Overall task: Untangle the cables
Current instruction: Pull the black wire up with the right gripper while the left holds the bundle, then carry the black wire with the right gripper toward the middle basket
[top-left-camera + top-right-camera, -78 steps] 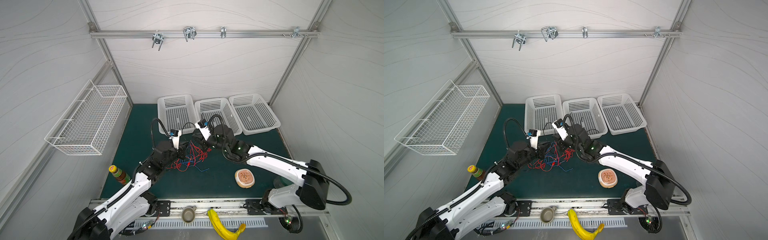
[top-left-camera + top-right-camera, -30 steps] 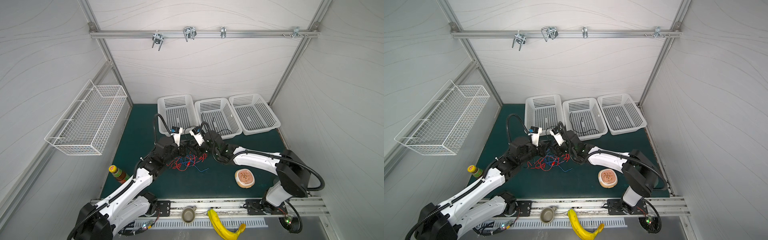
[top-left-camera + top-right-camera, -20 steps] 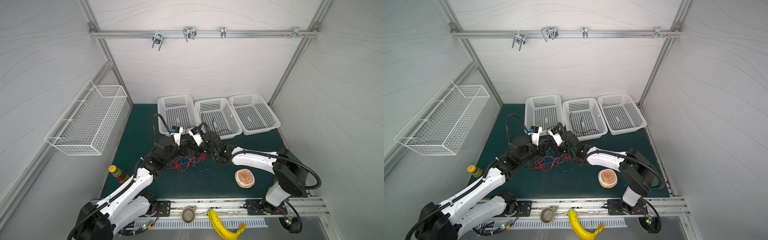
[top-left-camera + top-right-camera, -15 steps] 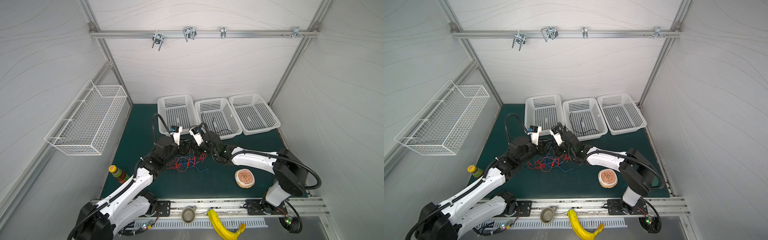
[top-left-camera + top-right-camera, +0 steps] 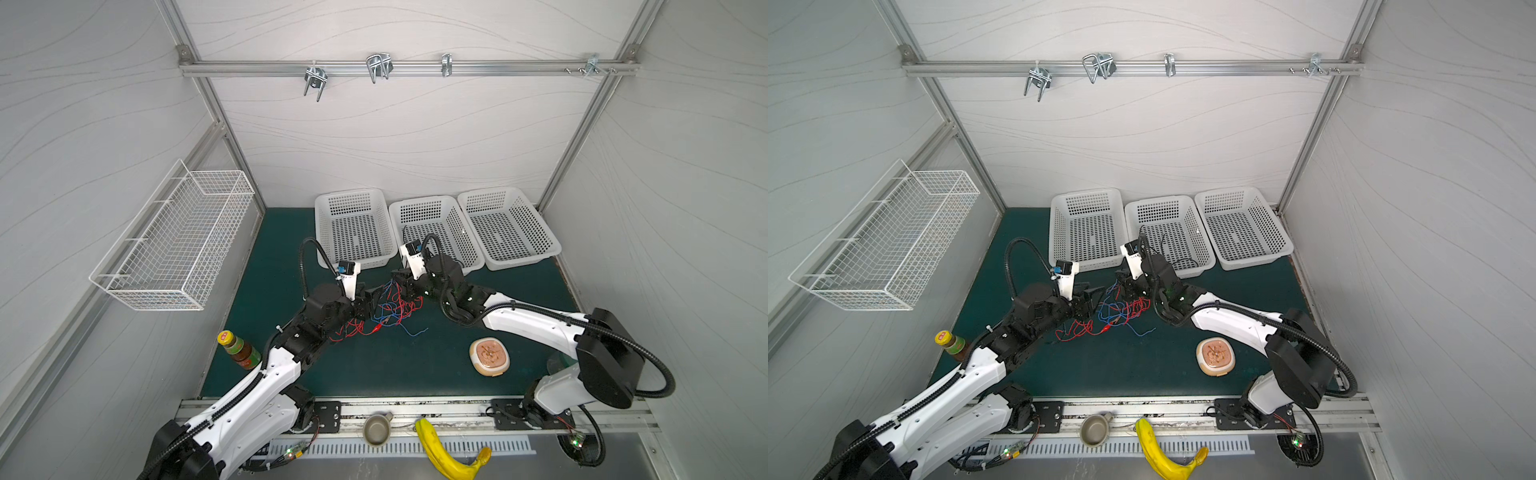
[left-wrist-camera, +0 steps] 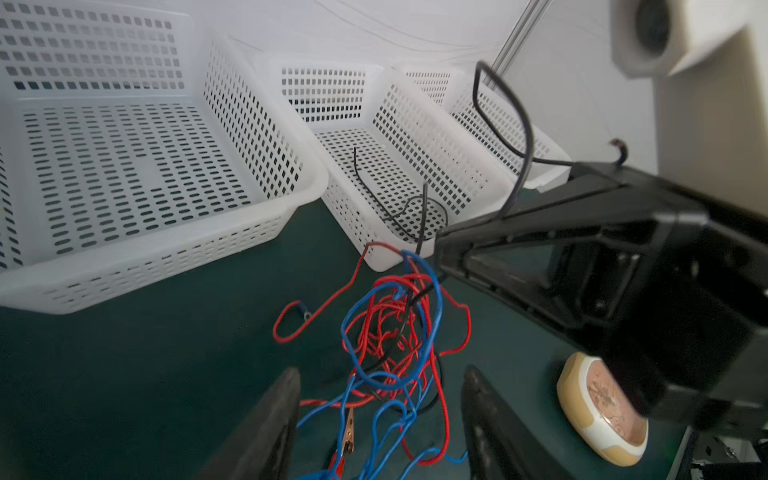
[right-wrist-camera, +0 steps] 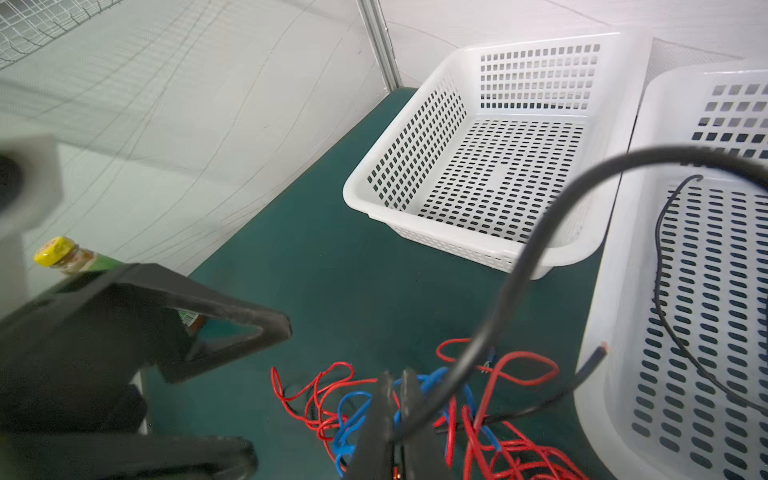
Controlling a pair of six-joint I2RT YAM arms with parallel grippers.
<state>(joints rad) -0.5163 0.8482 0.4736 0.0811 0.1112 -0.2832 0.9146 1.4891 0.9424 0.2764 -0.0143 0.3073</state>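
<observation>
The tangle of thin red, blue and black cables (image 5: 390, 307) lies on the dark green bench (image 5: 374, 370), just in front of the white perforated plastic baskets (image 5: 432, 203) and between my two arms. Within the last second the roles have swapped. The right end effector (image 7: 397, 376) has closed on the far edge of the tangle. It pinches a black cable, which appears drawn upward. The left end effector (image 6: 380, 374) has let go and now stands open, a finger either side of the near strands, gripping nothing. I read this as a handover: the right anchors the knot, leaving the left free to pick one strand and draw it out. One thin black wire (image 6: 376, 195) lies in the middle basket.
</observation>
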